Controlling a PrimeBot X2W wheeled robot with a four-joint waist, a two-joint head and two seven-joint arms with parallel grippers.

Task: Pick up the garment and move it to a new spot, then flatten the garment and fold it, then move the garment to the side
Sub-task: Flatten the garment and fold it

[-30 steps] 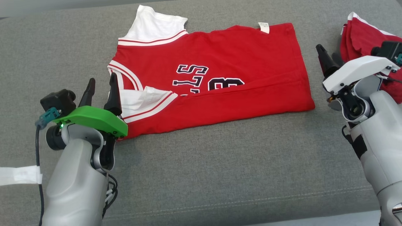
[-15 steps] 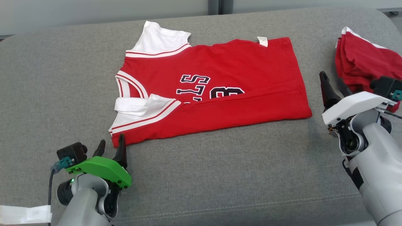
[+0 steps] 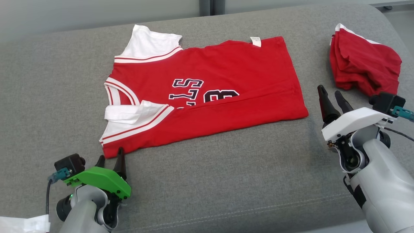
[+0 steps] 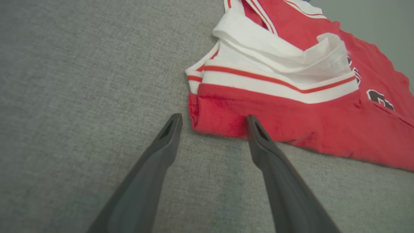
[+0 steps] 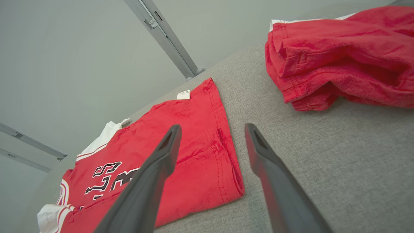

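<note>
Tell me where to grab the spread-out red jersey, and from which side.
I'd grip the jersey by its two near corners, coming in low from the robot's side. That near edge is a doubled fold lying flat; the open left gripper points at the sleeve-end corner, and the open right gripper stands just off the hem corner.

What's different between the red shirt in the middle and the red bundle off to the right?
The shirt lies spread flat, its near side folded over; the bundle is folded up in a compact stack. The shirt shows dark lettering and white sleeves; the bundle has a white edge, no lettering. Both are red and rest on the grey cushion.
</note>
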